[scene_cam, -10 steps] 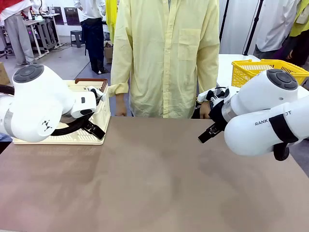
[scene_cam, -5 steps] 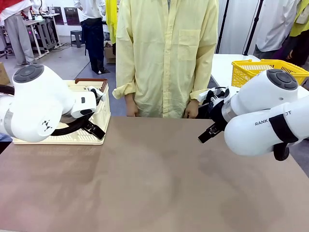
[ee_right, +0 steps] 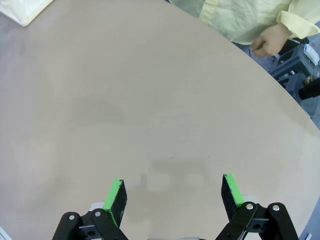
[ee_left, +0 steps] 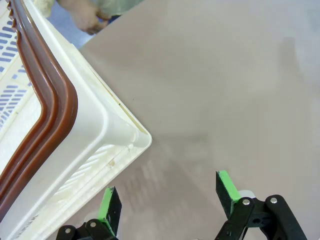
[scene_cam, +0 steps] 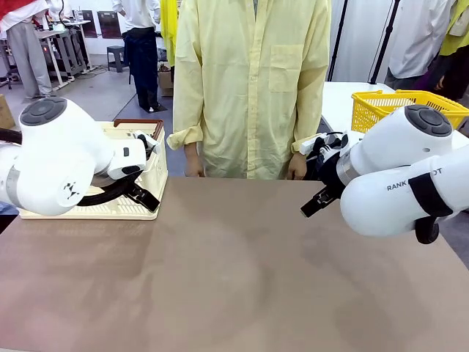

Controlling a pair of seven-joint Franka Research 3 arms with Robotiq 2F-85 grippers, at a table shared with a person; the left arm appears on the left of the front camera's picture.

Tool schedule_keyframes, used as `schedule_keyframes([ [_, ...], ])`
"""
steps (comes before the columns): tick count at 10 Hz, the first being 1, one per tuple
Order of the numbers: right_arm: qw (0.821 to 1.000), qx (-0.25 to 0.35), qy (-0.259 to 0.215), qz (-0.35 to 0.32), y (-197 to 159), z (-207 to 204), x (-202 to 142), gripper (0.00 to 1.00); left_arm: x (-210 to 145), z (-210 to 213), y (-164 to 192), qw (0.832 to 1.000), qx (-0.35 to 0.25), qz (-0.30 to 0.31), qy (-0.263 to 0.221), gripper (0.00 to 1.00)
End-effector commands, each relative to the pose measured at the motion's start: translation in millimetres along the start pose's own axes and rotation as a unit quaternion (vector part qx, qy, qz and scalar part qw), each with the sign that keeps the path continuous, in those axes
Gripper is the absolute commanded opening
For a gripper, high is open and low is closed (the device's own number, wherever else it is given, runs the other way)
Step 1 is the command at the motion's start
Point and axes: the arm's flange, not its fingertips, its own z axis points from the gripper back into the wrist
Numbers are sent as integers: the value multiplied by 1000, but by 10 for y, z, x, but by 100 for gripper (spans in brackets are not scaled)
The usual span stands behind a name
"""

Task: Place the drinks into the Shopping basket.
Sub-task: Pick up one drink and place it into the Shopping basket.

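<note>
While the left gripper point(ee_left: 168, 192) and right gripper point(ee_right: 172, 192) gape empty, the Shopping basket point(ee_left: 75, 145) sits just beside the left jaws.

Shopping basket point(ee_left: 100, 135): cream-white, slotted walls, red-brown rim point(ee_left: 55, 110). Table point(scene_cam: 234, 271): plain taupe-brown. Person's shirt point(scene_cam: 249, 81): pale yellow. Mesh basket point(scene_cam: 381, 106): bright yellow. Left arm point(scene_cam: 51, 161), right arm point(scene_cam: 403, 176): white. Left gripper point(ee_left: 167, 200) & right gripper point(ee_right: 172, 197): blk, green pads point(ee_left: 106, 205).
</note>
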Motion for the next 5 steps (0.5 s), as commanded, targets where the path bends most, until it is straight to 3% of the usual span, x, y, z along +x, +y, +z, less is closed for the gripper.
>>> schedule_keyframes([
  [1,994,82,59,-37,-10,55,-53,100,-44,108,3,992,-101,26,78,100],
  [2,976,144,123,-111,-40,156,-80,100,-40,259,-7,963,-203,95,150,100],
  [3,937,198,200,-209,-126,266,-95,100,-52,401,-35,934,-276,126,188,100],
  [4,898,245,216,-296,-257,402,-113,100,-62,541,-7,918,-331,134,174,100],
  [5,857,377,188,-296,-432,678,-200,100,-114,748,123,864,-456,153,147,100],
])
